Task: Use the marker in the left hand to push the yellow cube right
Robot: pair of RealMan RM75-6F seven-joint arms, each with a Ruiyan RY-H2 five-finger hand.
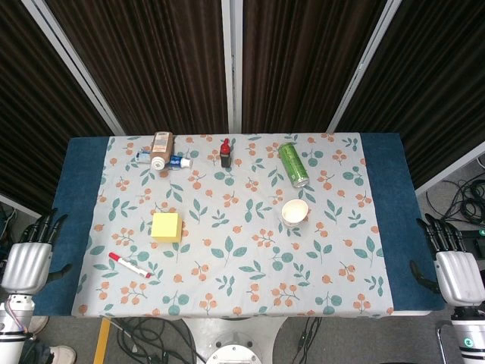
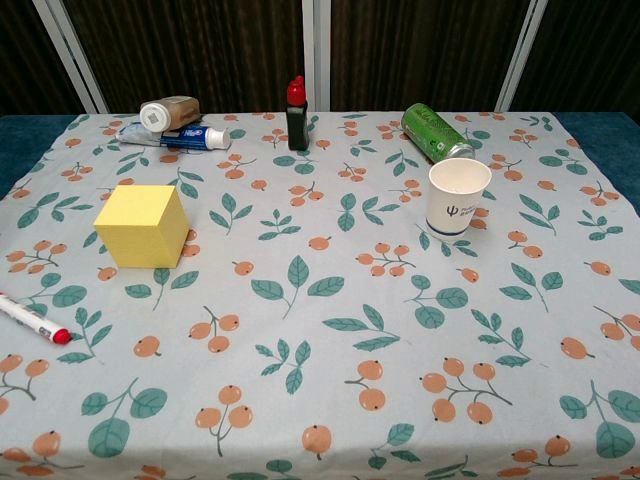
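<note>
The yellow cube point(image 1: 167, 227) point(image 2: 142, 225) sits on the floral cloth, left of centre. A white marker with a red cap point(image 1: 129, 265) point(image 2: 30, 319) lies flat on the cloth in front of the cube, slightly to its left, held by nothing. My left hand point(image 1: 29, 258) hangs off the table's left edge, fingers apart and empty, well left of the marker. At the table's right edge my right hand point(image 1: 453, 267) is also empty with fingers apart. Neither hand shows in the chest view.
A white paper cup point(image 1: 295, 213) point(image 2: 458, 196) stands right of centre. A green can point(image 1: 292, 164) point(image 2: 435, 131) lies behind it. At the back are a small dark bottle with a red cap point(image 1: 226, 153) point(image 2: 297, 114), a tan bottle on its side point(image 1: 161, 149) and a toothpaste tube point(image 2: 180, 137).
</note>
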